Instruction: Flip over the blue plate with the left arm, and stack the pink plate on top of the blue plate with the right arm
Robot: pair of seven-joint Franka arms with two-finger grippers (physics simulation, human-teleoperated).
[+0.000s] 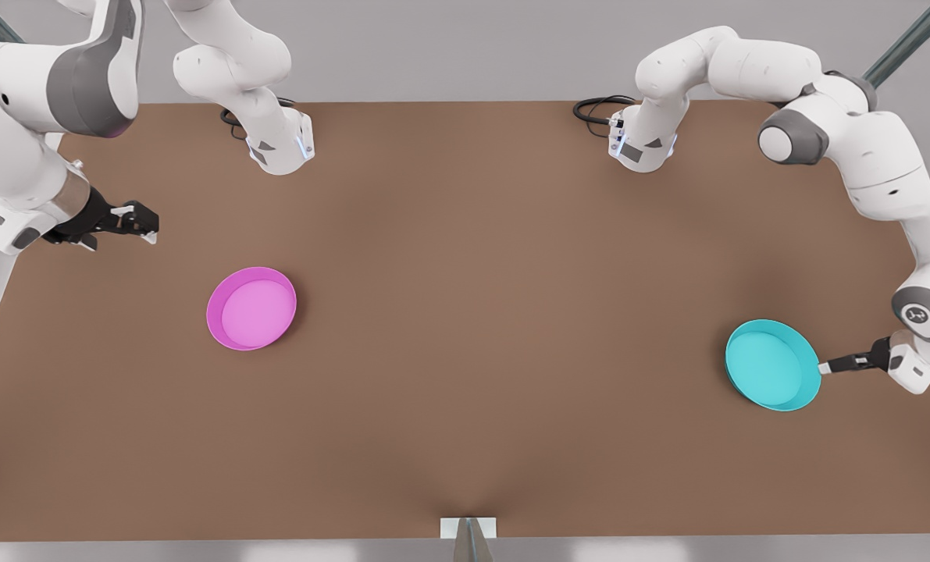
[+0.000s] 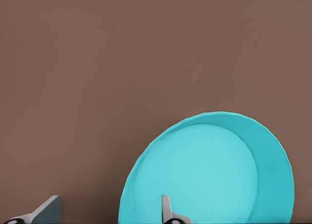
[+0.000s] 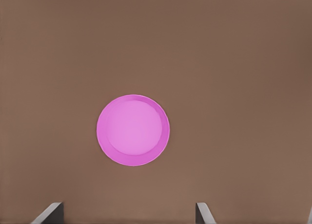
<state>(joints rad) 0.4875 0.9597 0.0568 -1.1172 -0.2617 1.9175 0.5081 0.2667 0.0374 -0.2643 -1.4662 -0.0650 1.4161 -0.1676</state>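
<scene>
here the left jaws point(image 1: 826, 367) stand apart at the blue plate point(image 1: 773, 364)'s rim, one finger point(image 2: 166, 210) over its hollow, holding nothing. the right jaws point(image 1: 146, 226), spread and empty, hover well apart from the pink plate point(image 1: 251, 308) on the brown surface point(image 1: 480, 312).

A brown table point(image 1: 465, 312) spans the scene; beyond it, seemingly a plain grey wall point(image 1: 449, 47).
</scene>
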